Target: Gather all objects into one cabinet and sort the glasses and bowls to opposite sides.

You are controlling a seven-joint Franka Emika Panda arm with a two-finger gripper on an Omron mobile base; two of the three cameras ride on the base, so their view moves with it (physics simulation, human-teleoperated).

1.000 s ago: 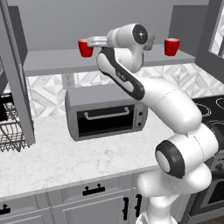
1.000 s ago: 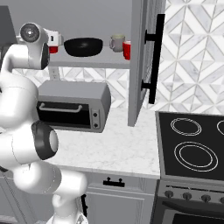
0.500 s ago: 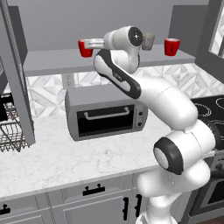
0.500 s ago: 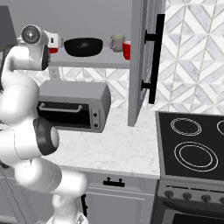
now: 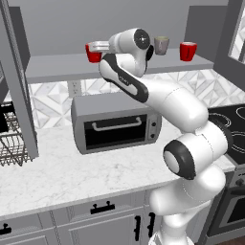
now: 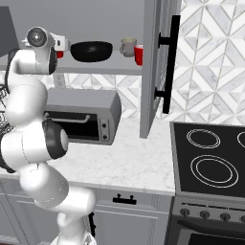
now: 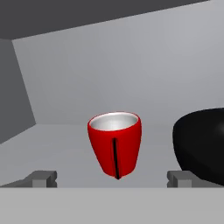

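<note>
The pincer (image 7: 112, 178) is spread wide and pinches nothing. A red cup (image 7: 115, 143) is seen upright on the cabinet shelf (image 5: 62, 67), centred between the fingertips (image 7: 43, 178) at 12 o'clock. The black bowl (image 7: 201, 146) lies at 3 o'clock of that cup, close beside it.

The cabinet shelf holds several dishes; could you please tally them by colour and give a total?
Red cups: 2, one by the gripper, one at the far end
Grey-beige cup: 1
Black bowl: 1
Total: 4
</note>
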